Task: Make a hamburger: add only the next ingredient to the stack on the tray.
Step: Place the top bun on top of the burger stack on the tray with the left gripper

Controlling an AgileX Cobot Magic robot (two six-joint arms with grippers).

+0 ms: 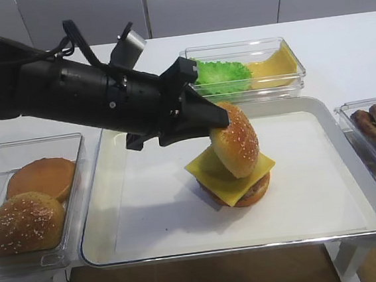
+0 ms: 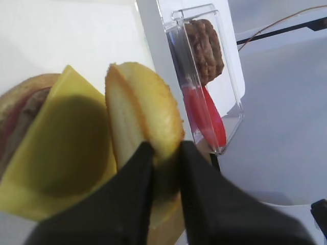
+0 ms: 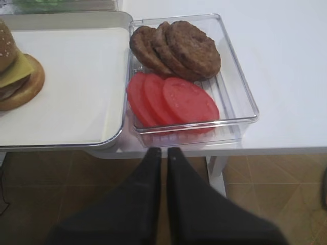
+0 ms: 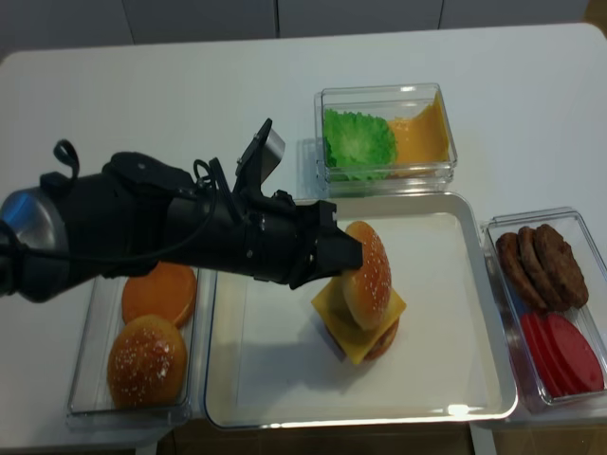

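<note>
Gripping the next ingredient [image 1: 237, 147] by its edge, the left gripper [image 1: 221, 121] is holding the seeded bun top tilted steeply, nearly on its side, with the dome facing the right of the tray [image 1: 330, 230] and its lower edge touching or just above the cheese of the stack [image 1: 235, 184]. From the left wrist view, the jaws are pinching the bun across its thickness, the pale cut face turning toward the cheese.

Doing this step well is a matter of levelling before letting go. As I judge it, the wrist is needing to roll so the cut face is lying flat and downward, centred over the patty rather than over the overhanging cheese corner. Releasing at this tilt is likely risking the bun rolling off or dragging the cheese sideways. Lowering gently until the flat face is resting fully, then opening and withdrawing sideways, seems the safer course.

The right gripper [image 3: 162, 153] is hanging shut and empty off the desk [image 3: 286, 61] edge, near the box of patties and tomato slices [image 3: 240, 97], well apart from the stack.
</note>
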